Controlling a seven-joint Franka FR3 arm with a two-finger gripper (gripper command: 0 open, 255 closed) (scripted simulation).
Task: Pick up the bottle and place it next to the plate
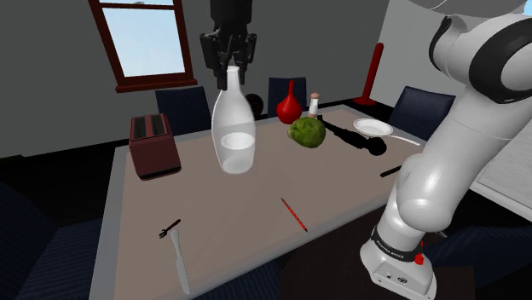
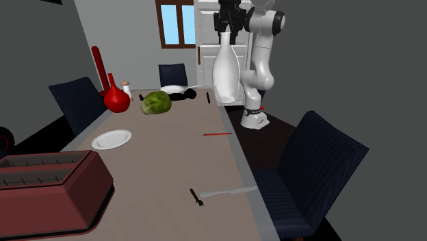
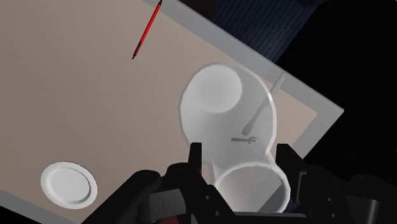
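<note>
Over the table (image 1: 222,222), claw (image 1: 231,61) clamped round the clear bottle (image 1: 234,136) (white plate (image 3: 69,184) well apart).

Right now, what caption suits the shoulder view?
Black fingers hold a white bottle by its neck, high above the table.

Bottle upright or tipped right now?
Upright: the bottle hangs neck-up, its neck clasped by the claw, above the table.
</note>
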